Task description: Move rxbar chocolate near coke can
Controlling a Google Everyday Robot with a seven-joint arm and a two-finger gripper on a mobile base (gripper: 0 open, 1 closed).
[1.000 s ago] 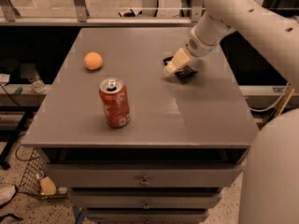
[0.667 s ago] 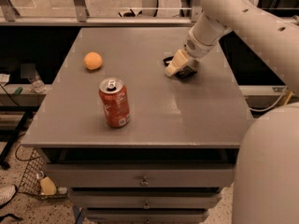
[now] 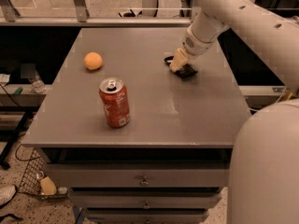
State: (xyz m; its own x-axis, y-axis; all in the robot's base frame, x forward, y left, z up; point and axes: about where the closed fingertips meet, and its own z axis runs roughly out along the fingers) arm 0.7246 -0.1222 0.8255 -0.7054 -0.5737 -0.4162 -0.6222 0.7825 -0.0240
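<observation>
**Gripper Down at the Bar, Rear Right of Tabletop**

1. Gripper position. The gripper is lowered to the grey tabletop in its rear right area. The white arm reaches down to it from the upper right. The gripper sits directly on or over a dark object. Whether the gripper is spread or closed on that object cannot be told from this view.

2. Task object. The rxbar chocolate lies flat on the tabletop under the gripper. Only its dark edges show, on the far left and near right sides of the gripper. Whether it is gripped or only covered cannot be told.

3. Target object. The coke can stands upright near the front left of the tabletop, silver top and pull tab facing up. It is well apart from the rxbar chocolate, with bare surface between them.

4. Other items. An orange rests behind the coke can, toward the left rear. Drawers sit below the tabletop's front edge.
</observation>
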